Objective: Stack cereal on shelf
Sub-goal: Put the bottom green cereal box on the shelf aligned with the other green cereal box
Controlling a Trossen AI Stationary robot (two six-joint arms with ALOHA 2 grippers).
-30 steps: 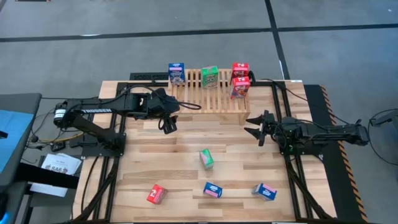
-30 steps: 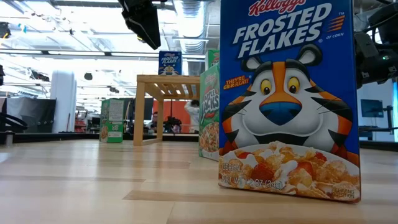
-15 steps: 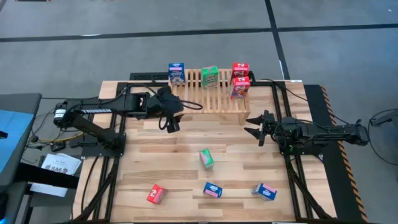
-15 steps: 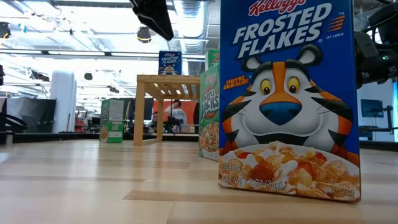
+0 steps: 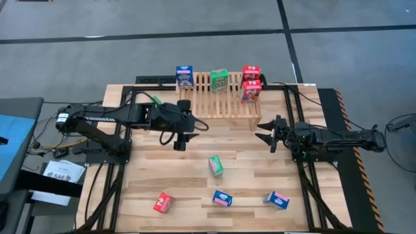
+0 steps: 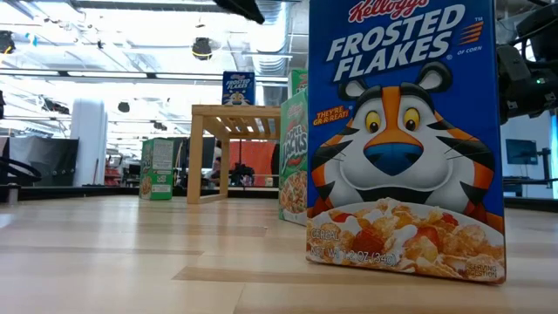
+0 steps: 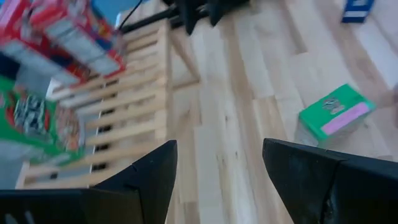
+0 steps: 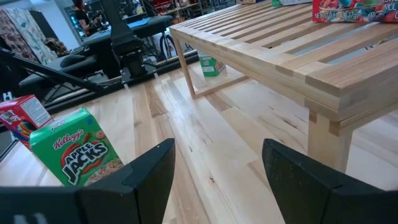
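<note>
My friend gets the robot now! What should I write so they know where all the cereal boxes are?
Left gripper: open, empty, over the table in front of the shelf.
Right gripper: open, empty, waiting off the shelf's right end.
Done: blue box, green box and two red boxes stand along the shelf's back.
Left: green box on table, nearest the left gripper; red box, blue box and another blue box near the front edge. One more green box sits just off the shelf's left end.

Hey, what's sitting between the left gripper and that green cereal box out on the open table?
Nothing: in the high view only bare tabletop planks lie between the left gripper and the green cereal box.
</note>
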